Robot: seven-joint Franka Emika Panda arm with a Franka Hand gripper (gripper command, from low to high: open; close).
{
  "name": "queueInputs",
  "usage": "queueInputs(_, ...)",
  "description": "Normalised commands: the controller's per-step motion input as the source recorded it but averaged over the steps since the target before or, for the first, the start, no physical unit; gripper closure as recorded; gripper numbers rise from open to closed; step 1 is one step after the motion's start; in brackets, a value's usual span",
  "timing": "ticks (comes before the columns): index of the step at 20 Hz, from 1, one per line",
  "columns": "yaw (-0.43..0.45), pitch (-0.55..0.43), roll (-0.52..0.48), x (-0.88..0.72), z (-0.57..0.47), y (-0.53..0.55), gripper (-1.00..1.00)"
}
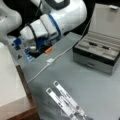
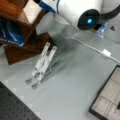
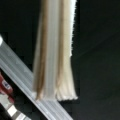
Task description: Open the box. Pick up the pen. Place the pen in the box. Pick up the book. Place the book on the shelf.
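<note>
The box (image 1: pixel 100 47) stands open on the tabletop (image 1: pixel 75 82) at a front view's right, lid raised, so its beige compartments are reachable; dark items lie in them, and whether one is the pen cannot be told. The book (image 1: pixel 10 77) lies flat on the shelf (image 1: pixel 25 110) at a front view's left. The metal stand (image 2: pixel 41 65) is bare. The pincer does not show; the arm (image 1: pixel 50 22) hides it, so its opening cannot be determined. The wrist view shows an unidentified pale edge (image 3: pixel 55 50) and a slanting metal bar.
</note>
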Motion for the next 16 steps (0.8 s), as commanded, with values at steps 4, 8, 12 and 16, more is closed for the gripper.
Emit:
queueInputs(4,-0.319,-0.075,0.367,0.19,-0.04,0.55,-1.00)
queueInputs(8,-0.392,-0.072,0.289,0.25,-0.08,0.50,-1.00)
queueInputs(12,-0.469,-0.094,0.338,0.27,-0.09,0.33,-1.00)
queueInputs(16,-0.563,-0.258,0.609,0.31,-0.15,0.25,-1.00)
